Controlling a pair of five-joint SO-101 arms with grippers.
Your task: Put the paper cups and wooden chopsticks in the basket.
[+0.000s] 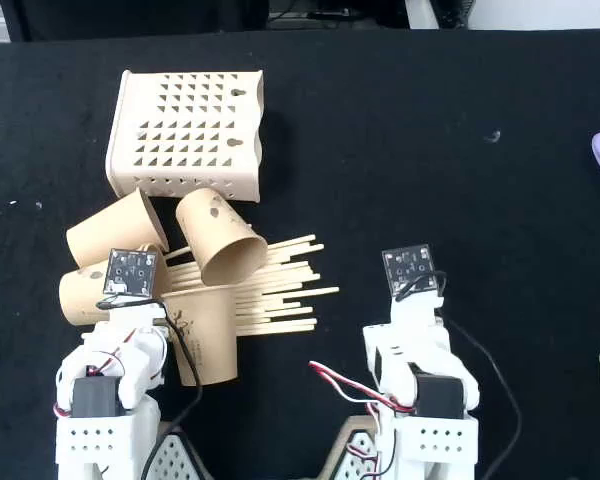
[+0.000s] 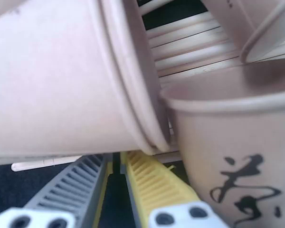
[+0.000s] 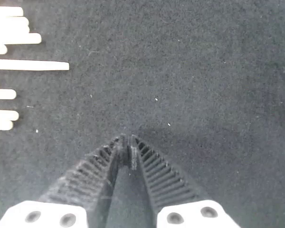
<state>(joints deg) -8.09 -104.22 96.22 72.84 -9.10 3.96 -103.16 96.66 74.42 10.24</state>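
In the high view, your basket point(image 1: 185, 135) sits at the far left of the black table point(image 1: 450, 150) with a perforated face toward the camera. It looks tipped over or inverted, but you cannot tell which way its mouth points. Four paper cups point(image 1: 220, 240) lie on their sides in a loose heap just beside it, resting over and against the wooden chopsticks point(image 1: 280, 285). These fan out flat toward the middle of the table, and nothing is in the basket yet. Your left arm point(image 1: 115, 365) is right at that heap, its wrist over the cups. Your right arm point(image 1: 417, 345) stands on bare cloth, near the chopstick tips but apart from them, probably parked there to leave the heap free. In the left wrist view, the left gripper point(image 2: 117, 159) is drawn down to a narrow slit with nothing visible between its jaws. Its tip lies under the rim of a lying cup point(image 2: 52, 80) and just beside the printed cup point(image 2: 232, 161), with chopsticks behind. Jaws this close together can only nudge, so you would likely have to spread them before pinching a rim. In the right wrist view, the right gripper point(image 3: 128, 145) is closed tight and empty, aimed at bare cloth. The nearest chopstick ends are close by but not touching it.
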